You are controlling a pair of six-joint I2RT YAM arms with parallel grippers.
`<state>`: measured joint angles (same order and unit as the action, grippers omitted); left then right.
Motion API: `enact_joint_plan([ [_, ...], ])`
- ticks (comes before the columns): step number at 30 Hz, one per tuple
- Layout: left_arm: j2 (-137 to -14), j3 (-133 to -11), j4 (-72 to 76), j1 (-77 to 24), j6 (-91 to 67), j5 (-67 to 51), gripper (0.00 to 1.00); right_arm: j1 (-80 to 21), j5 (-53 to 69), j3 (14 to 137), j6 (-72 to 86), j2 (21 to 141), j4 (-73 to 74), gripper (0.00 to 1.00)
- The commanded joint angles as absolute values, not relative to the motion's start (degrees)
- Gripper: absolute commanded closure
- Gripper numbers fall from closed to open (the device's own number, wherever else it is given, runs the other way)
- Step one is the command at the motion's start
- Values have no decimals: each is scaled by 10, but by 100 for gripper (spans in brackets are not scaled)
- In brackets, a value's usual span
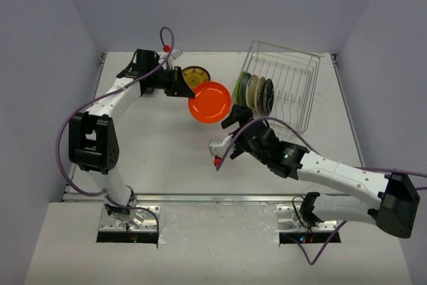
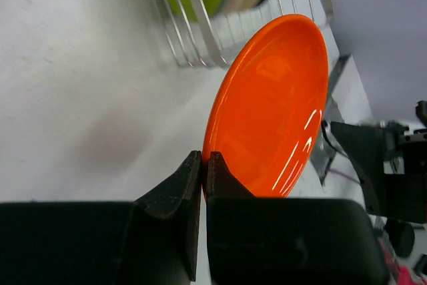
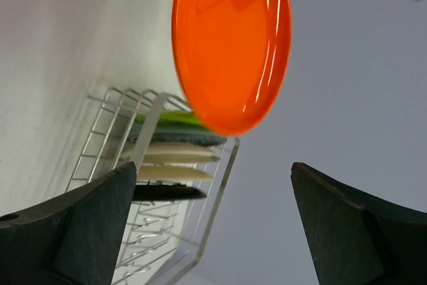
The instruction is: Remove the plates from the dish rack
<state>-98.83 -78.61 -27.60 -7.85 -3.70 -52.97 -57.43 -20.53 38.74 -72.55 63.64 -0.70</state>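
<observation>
My left gripper (image 1: 185, 91) is shut on the rim of an orange plate (image 1: 209, 102) and holds it above the table, left of the dish rack (image 1: 287, 88); the pinch shows in the left wrist view (image 2: 203, 158). The orange plate (image 3: 230, 45) also shows in the right wrist view. Several plates stand upright in the rack's left end: lime green (image 1: 239, 88), dark, two cream, black (image 3: 167, 193). A brownish-yellow plate (image 1: 195, 75) lies flat on the table behind the orange one. My right gripper (image 1: 230, 119) is open and empty, just below the orange plate and the rack's near left corner.
The rack's right part holds only bare wire dividers (image 1: 297, 91). Grey walls close the table at left, back and right. A metal strip (image 1: 220, 198) runs along the table's near edge by the arm bases.
</observation>
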Motion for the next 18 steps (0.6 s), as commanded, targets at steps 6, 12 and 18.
enact_joint_plan([
  [6,-1127,-955,-119,-15,-148,-414,100,-375,-128,535,-275,671,206,1],
  [12,-1202,-1015,-80,-12,-170,-311,100,-188,53,633,-45,740,333,1],
  [18,-1280,-1070,-60,-8,-193,-284,100,-81,178,702,65,797,376,1],
])
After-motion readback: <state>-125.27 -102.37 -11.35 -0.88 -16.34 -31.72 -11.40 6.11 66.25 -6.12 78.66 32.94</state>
